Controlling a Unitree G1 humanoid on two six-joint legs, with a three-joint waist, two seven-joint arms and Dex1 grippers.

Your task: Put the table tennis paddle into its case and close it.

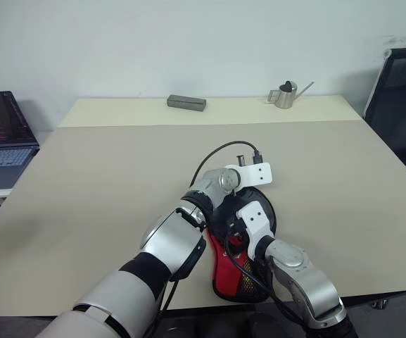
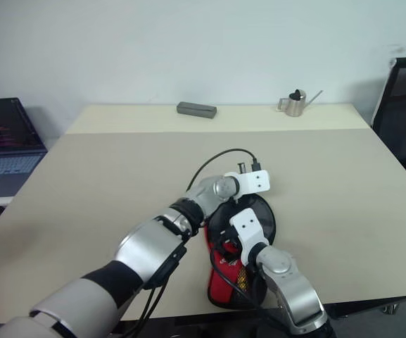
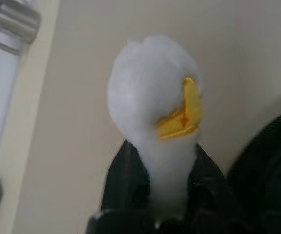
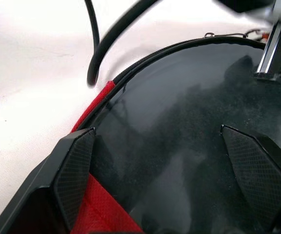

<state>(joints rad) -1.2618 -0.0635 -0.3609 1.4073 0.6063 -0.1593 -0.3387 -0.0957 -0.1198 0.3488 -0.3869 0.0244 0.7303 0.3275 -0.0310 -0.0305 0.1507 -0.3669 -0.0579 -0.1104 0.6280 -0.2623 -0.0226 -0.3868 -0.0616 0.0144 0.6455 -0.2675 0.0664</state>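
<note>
charm (image 3: 155, 112) sits pinched in left gripper (image 3: 160, 183); right gripper (image 4: 164, 161) spread wide over case (image 4: 179, 112).

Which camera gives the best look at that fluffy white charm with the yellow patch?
The left wrist view: the fluffy white charm with a yellow patch sits between the left gripper's black fingers. In the eye views, the robot's arms cover that spot over the black-and-red fabric case.

The beige table (image 1: 104, 183) bears the case (image 1: 241, 278), a grey block (image 1: 186, 103) and a metal watering can (image 1: 285, 94).
</note>
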